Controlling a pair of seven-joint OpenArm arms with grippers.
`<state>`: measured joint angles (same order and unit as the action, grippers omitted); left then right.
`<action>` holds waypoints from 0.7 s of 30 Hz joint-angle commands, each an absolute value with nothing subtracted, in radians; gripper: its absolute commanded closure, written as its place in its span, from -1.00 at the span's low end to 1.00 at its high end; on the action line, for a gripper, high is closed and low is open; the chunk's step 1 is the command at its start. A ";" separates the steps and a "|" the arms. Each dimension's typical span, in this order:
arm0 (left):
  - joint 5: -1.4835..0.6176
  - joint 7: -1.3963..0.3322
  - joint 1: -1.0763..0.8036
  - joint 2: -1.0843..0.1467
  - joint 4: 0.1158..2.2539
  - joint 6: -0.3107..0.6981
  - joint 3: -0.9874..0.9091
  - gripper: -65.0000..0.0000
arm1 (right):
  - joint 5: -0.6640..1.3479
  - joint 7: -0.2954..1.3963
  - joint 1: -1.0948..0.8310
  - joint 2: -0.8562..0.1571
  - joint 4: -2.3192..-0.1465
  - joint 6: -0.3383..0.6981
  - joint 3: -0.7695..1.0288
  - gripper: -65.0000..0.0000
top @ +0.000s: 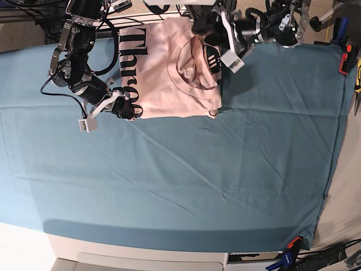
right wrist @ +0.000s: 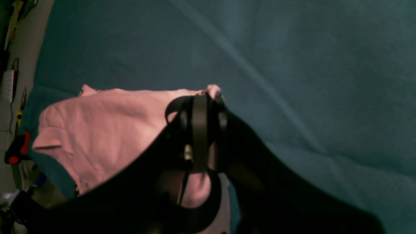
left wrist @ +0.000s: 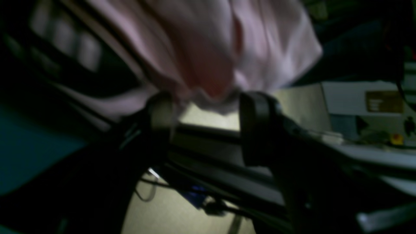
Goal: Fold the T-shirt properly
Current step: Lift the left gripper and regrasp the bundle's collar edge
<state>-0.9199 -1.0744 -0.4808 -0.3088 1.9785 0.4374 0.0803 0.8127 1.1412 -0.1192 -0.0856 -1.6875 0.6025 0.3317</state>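
Base view shows T-shirt (top: 169,73) lettering; right wrist pink with parts of the black lettering.

The base view looks straight down from high above; both wrist views sit very close, sharing the T-shirt (top: 169,68).

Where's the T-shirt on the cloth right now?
In the base view the T-shirt lies at the far edge of the teal table cloth, left of centre, between the right gripper at its near-left corner and the left gripper.
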 commanded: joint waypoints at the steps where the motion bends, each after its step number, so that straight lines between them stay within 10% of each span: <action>1: -0.924 -1.057 -0.480 -0.313 1.996 0.445 0.081 -0.07 | 0.837 1.126 -0.108 -0.094 -1.702 0.609 0.333 0.96; 21: -0.675 -1.035 -0.493 -0.337 1.996 0.362 0.080 -0.27 | 0.837 1.129 -0.108 -0.094 -1.702 0.609 0.333 0.96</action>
